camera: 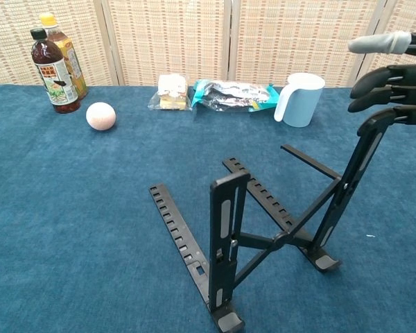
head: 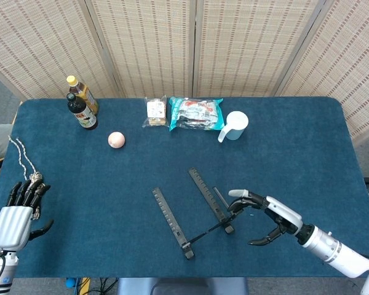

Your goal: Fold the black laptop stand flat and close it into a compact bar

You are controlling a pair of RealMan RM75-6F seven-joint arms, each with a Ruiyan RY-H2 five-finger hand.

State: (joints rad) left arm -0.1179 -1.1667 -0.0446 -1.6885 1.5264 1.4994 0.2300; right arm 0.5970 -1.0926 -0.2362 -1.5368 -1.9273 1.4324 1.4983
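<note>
The black laptop stand (head: 170, 219) (camera: 225, 229) sits near the table's front middle, its two notched base rails lying flat. In the chest view both upper arms are raised: the left one stands nearly upright, and the right one (camera: 353, 173) leans away to the right. My right hand (head: 267, 218) (camera: 395, 76) is at the top of that right arm, with its fingers (camera: 378, 87) curled over the tip and its thumb held apart on the near side. My left hand (head: 15, 218) rests at the table's front left corner, holding nothing, far from the stand.
Two bottles (head: 81, 103) (camera: 54, 62) stand at the back left, with a pink ball (head: 115, 139) (camera: 100, 116) beside them. Snack packs (head: 195, 114) and a white cup (head: 235, 125) (camera: 299, 99) line the back middle. A rope (head: 27, 166) lies at the left edge.
</note>
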